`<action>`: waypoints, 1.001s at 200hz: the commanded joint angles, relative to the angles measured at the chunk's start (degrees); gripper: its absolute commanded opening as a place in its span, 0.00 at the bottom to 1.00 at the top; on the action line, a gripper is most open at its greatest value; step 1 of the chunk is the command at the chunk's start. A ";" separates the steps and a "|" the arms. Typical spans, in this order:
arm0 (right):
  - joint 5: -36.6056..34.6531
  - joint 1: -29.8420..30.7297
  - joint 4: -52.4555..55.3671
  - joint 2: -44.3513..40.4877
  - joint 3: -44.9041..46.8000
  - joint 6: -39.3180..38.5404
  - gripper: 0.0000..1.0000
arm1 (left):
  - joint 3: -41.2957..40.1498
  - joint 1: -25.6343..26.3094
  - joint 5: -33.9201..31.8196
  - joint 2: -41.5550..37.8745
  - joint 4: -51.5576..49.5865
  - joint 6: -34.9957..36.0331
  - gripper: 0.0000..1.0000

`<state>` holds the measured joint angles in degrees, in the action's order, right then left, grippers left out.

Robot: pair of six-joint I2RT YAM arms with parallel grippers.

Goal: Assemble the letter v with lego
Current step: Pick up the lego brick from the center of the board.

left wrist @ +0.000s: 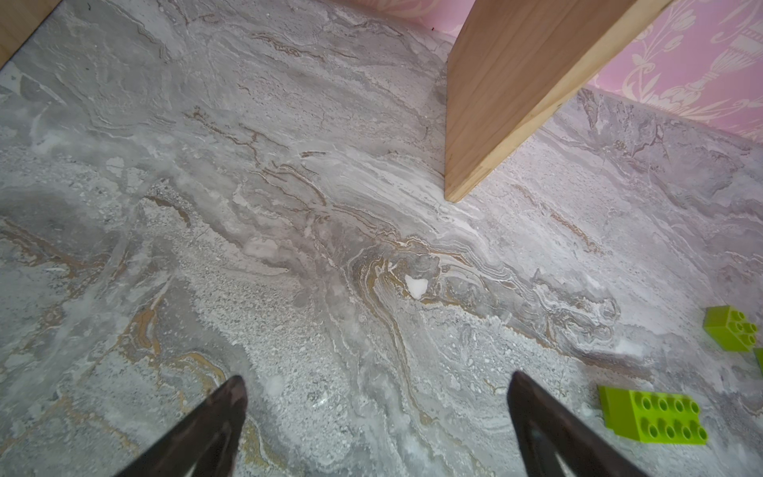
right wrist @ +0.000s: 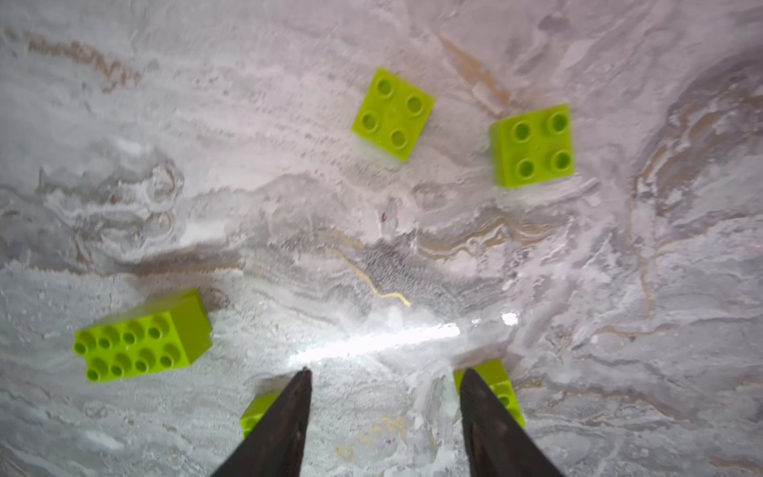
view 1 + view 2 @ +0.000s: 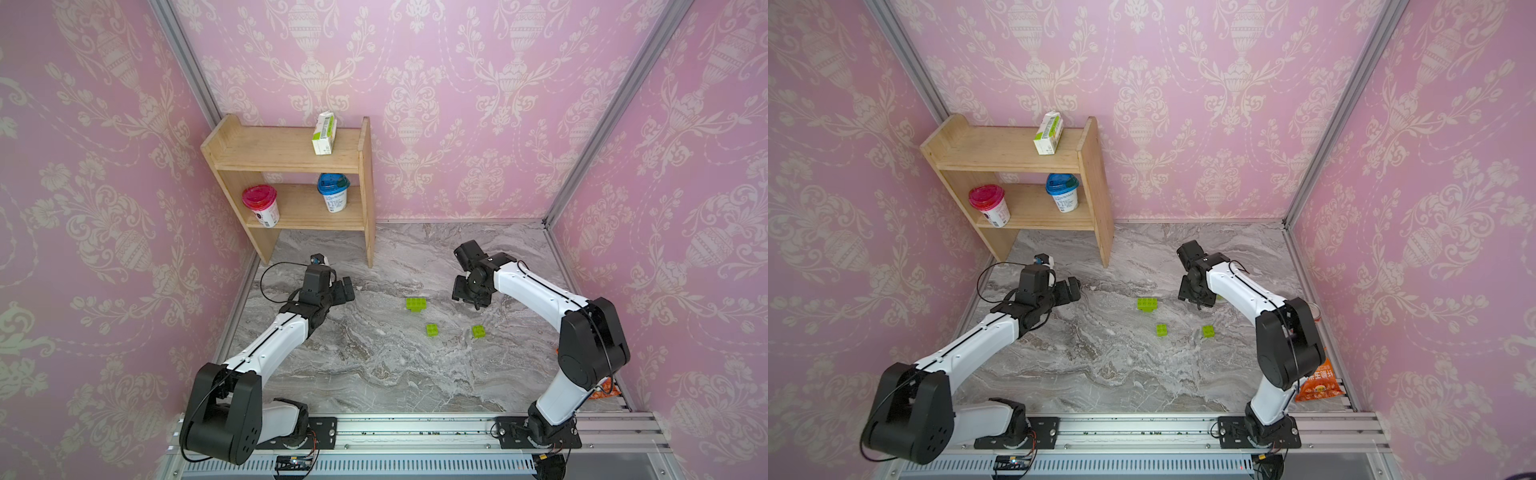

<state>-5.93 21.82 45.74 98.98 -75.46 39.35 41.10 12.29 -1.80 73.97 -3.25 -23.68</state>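
Right gripper (image 2: pixel 384 373) hangs parted, empty, small bricks (image 2: pixel 501 384) just outside either jaw; long brick (image 2: pixel 142 336) beside it lies along its closing line; left gripper (image 1: pixel 376 380), released, sits farther.

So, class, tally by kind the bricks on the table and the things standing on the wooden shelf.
Lime-green bricks: 5, two half hidden by the right gripper
Lidded cups: 2
Carton: 1
Total: 8
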 commanded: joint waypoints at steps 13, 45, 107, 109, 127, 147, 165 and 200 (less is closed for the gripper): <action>-1.64 -2.40 1.20 8.48 -8.08 3.93 0.60 | -0.12 0.63 1.03 -0.46 0.63 -1.48 0.99; -1.08 -3.23 1.35 13.67 -12.38 5.26 0.62 | -0.14 0.68 1.79 -1.71 0.61 -1.89 0.99; -0.28 -5.38 -0.48 18.36 -15.48 6.40 0.62 | 0.45 0.76 2.17 -1.56 -0.10 -1.36 0.99; -0.21 -5.39 -0.41 18.60 -15.68 6.41 0.62 | 0.44 0.68 2.18 -1.56 -0.10 -1.34 0.99; 0.07 -5.51 0.32 20.13 -17.48 6.29 0.63 | 0.43 0.76 2.24 -1.55 -0.07 -1.28 0.99; -0.07 -5.65 1.25 21.68 -19.02 6.15 0.63 | 0.41 0.69 1.92 -1.91 -0.94 -0.68 0.99; -0.18 -5.74 1.85 23.03 -20.03 6.01 0.62 | 0.40 0.74 1.58 -2.32 -1.56 0.02 0.99; -0.75 -5.78 1.63 24.40 -20.53 5.84 0.56 | 0.46 0.71 1.19 -2.78 -1.85 0.48 0.99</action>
<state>-5.80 16.25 45.52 122.19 -94.63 45.08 40.99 12.62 -0.34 72.66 -3.55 -24.53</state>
